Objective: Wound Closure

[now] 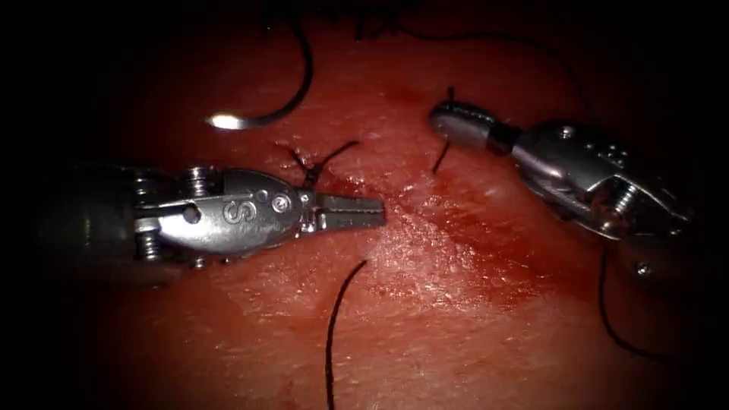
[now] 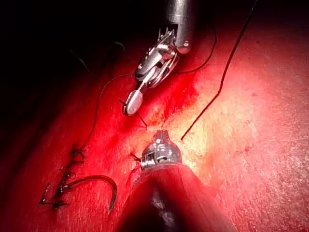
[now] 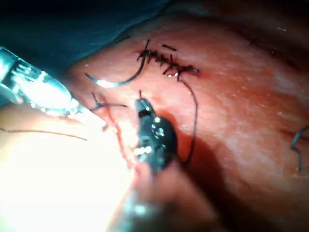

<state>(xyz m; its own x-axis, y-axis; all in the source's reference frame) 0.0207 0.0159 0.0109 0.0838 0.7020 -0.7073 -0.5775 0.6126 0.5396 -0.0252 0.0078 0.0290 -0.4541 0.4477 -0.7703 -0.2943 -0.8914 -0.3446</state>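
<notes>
The curved needle (image 1: pixel 277 112) lies free on the tissue (image 1: pixel 471 349), up and left of the tools, held by neither and not in the tissue; its bright end (image 1: pixel 225 121) points left. My left tool (image 1: pixel 375 212) is shut with nothing seen between its jaws, just below a knot (image 1: pixel 307 165) with short tails. My right tool (image 1: pixel 440 118) is shut on a short piece of thread (image 1: pixel 440 158) that sticks out above and below the jaws. The left wrist view shows the left tool (image 2: pixel 161 137), right tool (image 2: pixel 131 105) and needle (image 2: pixel 99 180). The right wrist view shows the right tool (image 3: pixel 142 105) and needle (image 3: pixel 118 82).
A loose thread (image 1: pixel 334 326) runs down from the middle of the tissue to the picture's edge. Another strand (image 1: pixel 605 311) hangs beneath the right tool's wrist. Red fluid (image 1: pixel 463 228) wets the tissue between the tools. A row of earlier stitches (image 3: pixel 166 62) lies beyond the needle.
</notes>
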